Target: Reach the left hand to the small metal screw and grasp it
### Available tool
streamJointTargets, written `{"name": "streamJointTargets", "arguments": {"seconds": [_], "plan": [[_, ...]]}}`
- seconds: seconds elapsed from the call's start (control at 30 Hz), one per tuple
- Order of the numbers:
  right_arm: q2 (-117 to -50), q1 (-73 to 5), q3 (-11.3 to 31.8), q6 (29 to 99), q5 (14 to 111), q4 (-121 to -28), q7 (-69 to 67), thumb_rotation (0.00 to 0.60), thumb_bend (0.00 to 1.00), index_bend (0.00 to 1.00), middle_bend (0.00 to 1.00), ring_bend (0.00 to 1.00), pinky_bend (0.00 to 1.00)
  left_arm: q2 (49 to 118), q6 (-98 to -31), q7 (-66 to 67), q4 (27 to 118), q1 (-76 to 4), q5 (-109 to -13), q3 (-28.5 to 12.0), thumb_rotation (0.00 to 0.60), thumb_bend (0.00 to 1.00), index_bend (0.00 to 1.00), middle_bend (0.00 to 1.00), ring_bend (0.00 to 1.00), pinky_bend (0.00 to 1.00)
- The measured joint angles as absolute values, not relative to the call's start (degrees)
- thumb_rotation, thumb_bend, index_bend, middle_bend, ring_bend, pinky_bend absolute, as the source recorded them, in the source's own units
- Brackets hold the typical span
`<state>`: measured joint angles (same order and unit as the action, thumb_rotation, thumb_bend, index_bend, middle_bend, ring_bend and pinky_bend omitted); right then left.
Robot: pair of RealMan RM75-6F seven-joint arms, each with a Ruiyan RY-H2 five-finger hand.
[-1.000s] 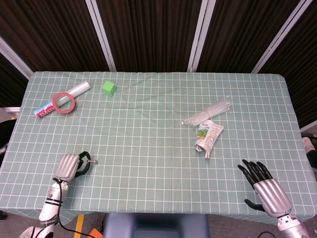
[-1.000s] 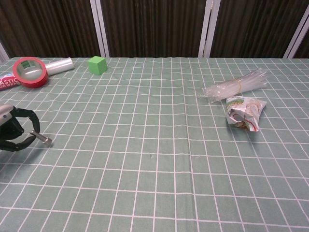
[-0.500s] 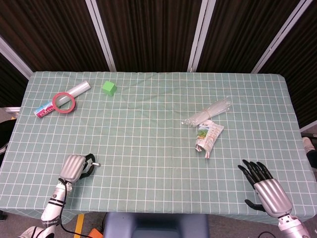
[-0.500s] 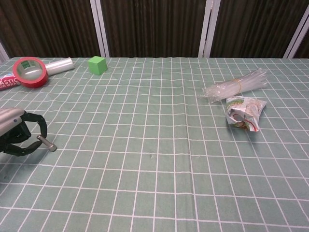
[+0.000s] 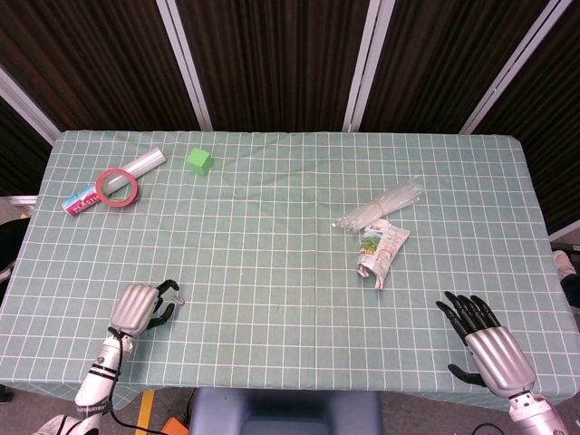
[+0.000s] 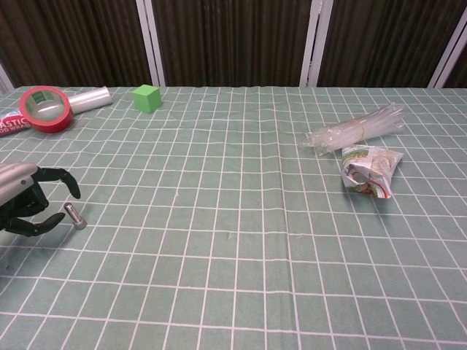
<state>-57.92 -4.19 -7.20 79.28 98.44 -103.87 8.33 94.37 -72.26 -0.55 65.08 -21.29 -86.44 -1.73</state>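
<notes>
The small metal screw [image 6: 74, 216] stands on its head on the green checked cloth near the front left of the table, a tiny glint in the head view [image 5: 178, 293]. My left hand [image 6: 28, 202] sits just left of it with its fingers [image 6: 64, 177] spread apart and holding nothing. The screw rests just past the fingertips, between thumb and fingers, apart from both. From the head view the left hand [image 5: 141, 307] is near the table's front edge. My right hand [image 5: 485, 343] hovers at the front right with fingers apart and nothing in it.
A red tape roll [image 6: 44, 108] lies on a clear tube and a label strip at the back left, with a green cube [image 6: 147, 97] beside them. A bundle of clear straws [image 6: 357, 126] and a crumpled wrapper [image 6: 368, 171] lie right of centre.
The left hand pinched the screw earlier and carried it slightly right and forward. Its fingers have now spread and the screw stands loose on the cloth. The right hand has not moved.
</notes>
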Motion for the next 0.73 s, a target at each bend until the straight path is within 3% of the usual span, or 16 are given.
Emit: {"name": "streamJointTargets", "arguments": {"seconds": [0.07, 0.13, 0.17, 0.23, 0.27, 0.33, 0.53, 0.73], "plan": [[-57.91, -4.12, -7.15, 79.44, 98.46, -103.87, 8.33, 0.6, 0.26, 0.0, 0.0, 0.0, 0.0, 94.18, -73.47, -0.64, 65.32, -21.07, -86.98, -1.71, 0.6, 0.42, 0.3, 0.98, 0.99, 1.0], [-57.91, -4.04, -7.09, 79.61, 98.46, -103.83, 8.38, 0.6, 0.26, 0.0, 0.0, 0.0, 0.0, 93.75, -75.88, -1.28, 65.81, -20.51, -87.93, -1.62, 0.6, 0.42, 0.2, 0.75, 0.79, 0.88], [-57.9, -3.99, -7.04, 79.71, 98.4, -103.8, 8.42, 0.6, 0.26, 0.0, 0.0, 0.0, 0.0, 93.4, -77.26, -1.86, 66.19, -20.09, -88.47, -1.47, 0.6, 0.42, 0.14, 0.49, 0.51, 0.67], [-57.94, -3.83, -6.8, 79.98, 98.0, -103.74, 8.7, 0.6, 0.26, 0.0, 0.0, 0.0, 0.0, 91.69, -81.12, -3.92, 67.93, -18.56, -90.16, -0.51, 0.6, 0.42, 0.06, 0.16, 0.13, 0.3], [-57.99, -3.74, -6.66, 80.09, 97.7, -103.72, 8.94, 0.6, 0.26, 0.0, 0.0, 0.0, 0.0, 90.46, -82.98, -4.8, 69.09, -17.68, -91.11, 0.21, 0.6, 0.42, 0.03, 0.06, 0.03, 0.16], [-58.16, -3.53, -6.31, 80.27, 96.88, -103.75, 9.76, 0.6, 0.26, 0.0, 0.0, 0.0, 0.0, 87.01, -87.85, -6.17, 72.09, -15.18, -93.68, 2.35, 0.6, 0.41, 0.0, 0.0, 0.0, 0.05], [-58.57, -2.98, -5.72, 81.64, 96.77, -103.82, 10.42, 0.6, 0.26, 0.0, 0.0, 0.0, 0.0, 75.94, -102.05, -6.19, 80.6, -6.87, -102.57, 8.51, 0.6, 0.4, 0.0, 0.0, 0.0, 0.0], [-58.29, -2.59, -5.63, 81.88, 96.26, -104.11, 10.45, 0.6, 0.26, 0.0, 0.0, 0.0, 0.0, 72.96, -102.34, -5.26, 83.36, -4.9, -102.79, 8.92, 0.6, 0.39, 0.0, 0.0, 0.0, 0.0]]}}
